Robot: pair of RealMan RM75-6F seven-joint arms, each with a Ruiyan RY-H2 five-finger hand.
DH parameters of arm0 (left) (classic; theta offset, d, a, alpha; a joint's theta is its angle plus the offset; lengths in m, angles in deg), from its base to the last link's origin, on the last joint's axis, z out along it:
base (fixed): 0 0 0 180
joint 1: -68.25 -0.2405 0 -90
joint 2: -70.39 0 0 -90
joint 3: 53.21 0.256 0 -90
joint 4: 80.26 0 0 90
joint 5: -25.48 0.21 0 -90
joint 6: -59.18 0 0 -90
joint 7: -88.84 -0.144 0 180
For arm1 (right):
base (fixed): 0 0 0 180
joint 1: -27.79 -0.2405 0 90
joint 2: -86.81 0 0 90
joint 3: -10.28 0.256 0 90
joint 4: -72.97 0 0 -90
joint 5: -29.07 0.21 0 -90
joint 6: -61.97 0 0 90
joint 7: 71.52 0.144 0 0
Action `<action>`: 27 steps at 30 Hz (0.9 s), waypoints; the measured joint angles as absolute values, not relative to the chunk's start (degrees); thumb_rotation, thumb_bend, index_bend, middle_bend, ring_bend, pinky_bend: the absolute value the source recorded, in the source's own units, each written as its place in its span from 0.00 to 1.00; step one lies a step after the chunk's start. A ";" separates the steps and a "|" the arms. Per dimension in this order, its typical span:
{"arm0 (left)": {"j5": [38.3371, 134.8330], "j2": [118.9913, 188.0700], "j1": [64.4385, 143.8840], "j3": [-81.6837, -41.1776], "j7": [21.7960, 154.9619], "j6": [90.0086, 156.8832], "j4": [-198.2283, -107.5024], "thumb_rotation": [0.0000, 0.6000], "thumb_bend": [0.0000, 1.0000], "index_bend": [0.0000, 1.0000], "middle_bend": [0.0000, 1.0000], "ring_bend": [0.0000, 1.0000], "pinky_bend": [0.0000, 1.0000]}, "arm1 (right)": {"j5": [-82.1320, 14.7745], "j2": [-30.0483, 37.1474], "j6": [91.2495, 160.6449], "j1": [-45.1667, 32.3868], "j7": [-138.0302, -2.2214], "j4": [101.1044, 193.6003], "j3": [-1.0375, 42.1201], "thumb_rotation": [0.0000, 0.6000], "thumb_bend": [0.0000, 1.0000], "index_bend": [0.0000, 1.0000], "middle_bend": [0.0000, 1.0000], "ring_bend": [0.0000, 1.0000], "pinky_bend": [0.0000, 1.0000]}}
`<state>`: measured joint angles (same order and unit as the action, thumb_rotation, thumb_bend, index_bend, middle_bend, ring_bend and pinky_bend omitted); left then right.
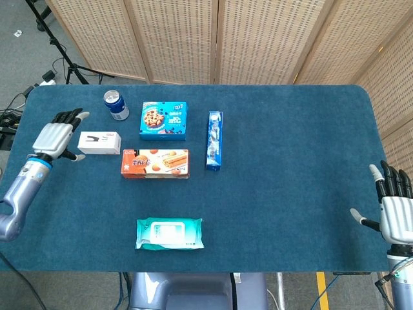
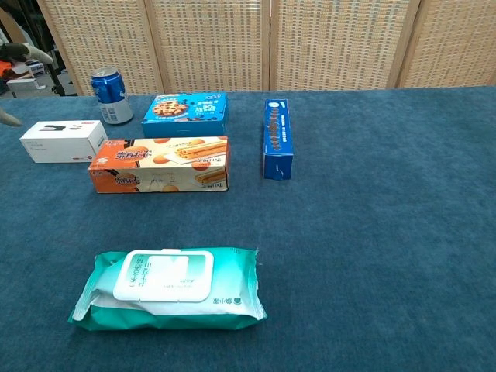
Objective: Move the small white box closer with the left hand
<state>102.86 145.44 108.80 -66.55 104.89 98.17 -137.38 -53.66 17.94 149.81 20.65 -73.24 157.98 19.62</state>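
Note:
The small white box (image 1: 99,143) (image 2: 63,141) lies flat on the blue table, left of the orange biscuit box. My left hand (image 1: 57,136) hovers just to the left of it with fingers spread and nothing held; whether the thumb touches the box I cannot tell. In the chest view only its fingertips (image 2: 11,117) show at the left edge. My right hand (image 1: 395,205) is open at the table's near right corner, far from the box.
A blue can (image 1: 116,104) stands behind the white box. An orange biscuit box (image 1: 155,163), a blue cookie box (image 1: 164,120) and a narrow blue box (image 1: 214,140) lie mid-table. A green wipes pack (image 1: 170,234) lies near the front edge.

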 measured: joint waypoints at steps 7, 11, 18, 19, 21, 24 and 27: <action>101.12 151.69 113.20 -65.55 105.34 91.16 -127.07 1.00 0.01 0.00 0.00 0.00 0.00 | -51.92 17.31 148.36 20.15 -74.28 157.34 20.04 1.00 0.00 0.00 0.00 0.00 0.00; 100.73 155.17 115.65 -64.86 106.50 87.01 -121.83 1.00 0.02 0.00 0.00 0.00 0.00 | -51.40 17.13 148.02 20.03 -74.48 157.13 20.20 1.00 0.00 0.00 0.00 0.00 0.00; 100.91 160.24 119.04 -63.80 108.76 82.88 -115.30 1.00 0.11 0.15 0.11 0.05 0.18 | -50.52 16.84 147.27 19.79 -74.57 156.62 20.45 1.00 0.00 0.00 0.00 0.00 0.00; 101.02 160.67 119.31 -63.71 109.06 82.76 -114.76 1.00 0.13 0.22 0.18 0.09 0.22 | -50.43 16.82 147.23 19.78 -74.56 156.56 20.48 1.00 0.00 0.00 0.00 0.00 0.00; 101.20 161.20 119.48 -63.58 109.23 82.93 -113.96 1.00 0.14 0.32 0.27 0.17 0.28 | -50.20 16.78 147.09 19.75 -74.46 156.43 20.54 1.00 0.00 0.00 0.00 0.00 0.00; 101.33 162.32 119.71 -63.37 108.87 83.31 -112.00 1.00 0.15 0.38 0.32 0.21 0.32 | -50.02 16.76 146.86 19.70 -74.19 156.25 20.61 1.00 0.00 0.00 0.00 0.00 0.00; 100.73 163.68 119.94 -63.42 108.39 82.99 -110.31 1.00 0.19 0.41 0.35 0.24 0.36 | -50.11 16.78 146.81 19.67 -73.96 156.21 20.56 1.00 0.00 0.00 0.00 0.00 0.00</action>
<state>100.73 163.68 119.94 -63.42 108.39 82.99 -110.31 -50.11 16.78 146.81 19.67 -73.96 156.21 20.56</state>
